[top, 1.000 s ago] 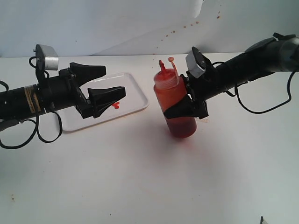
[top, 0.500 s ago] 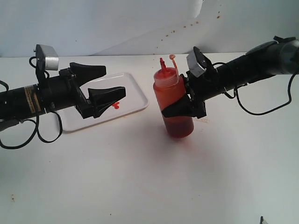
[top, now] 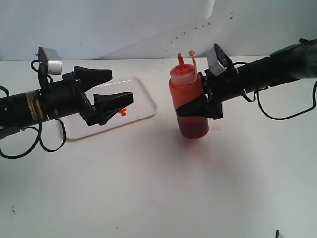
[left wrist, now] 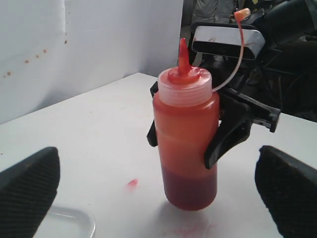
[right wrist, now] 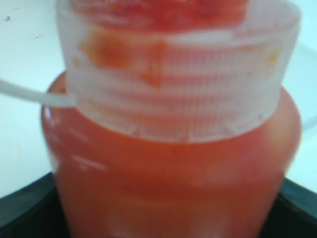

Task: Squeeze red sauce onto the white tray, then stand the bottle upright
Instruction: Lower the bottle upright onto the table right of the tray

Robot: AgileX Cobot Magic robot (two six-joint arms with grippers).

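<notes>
- Our left gripper (top: 120, 87) holds its jaws wide apart and empty above the tray (top: 142, 95).
- The tray lies flat on the table (top: 158, 188). A small blob of sauce (top: 123, 112) sits on its right part.
- The bottle (top: 186, 89) is held slightly tilted just above the table, right of the tray and apart from it. Its nozzle is uncapped.
- Our right gripper (top: 195, 108) has its jaws clamped on the bottle's middle, one on each side.
- We judge the bottle light, since the sauce sits low in it. It also looks soft-walled and likely slick. Mid-body is a sound hold, but a hard pinch could spurt sauce.
- Bare table lies in front of the bottle and to its right, leaving room to back away. The tray's rim and our left gripper crowd its left.
</notes>
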